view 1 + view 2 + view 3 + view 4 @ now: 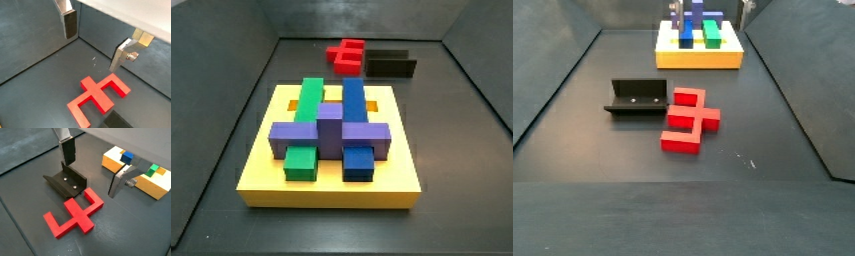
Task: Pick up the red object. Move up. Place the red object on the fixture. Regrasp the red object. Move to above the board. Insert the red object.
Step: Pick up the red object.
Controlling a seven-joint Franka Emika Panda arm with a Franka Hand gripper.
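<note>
One blocky red object (73, 216) lies beneath the open end effector (92, 169).

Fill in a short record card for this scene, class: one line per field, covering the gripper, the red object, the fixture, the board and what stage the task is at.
gripper: open, empty, its fingers hanging above the floor over the red object; seen in the wrist views and at the top edge of one side view
red object: lying flat on the dark floor, ungrasped
fixture: black bracket on the floor, right beside the red object; contact cannot be told
board: yellow slab, apart from both, bearing purple, green and blue blocks
stage: pick-up not yet done
</note>
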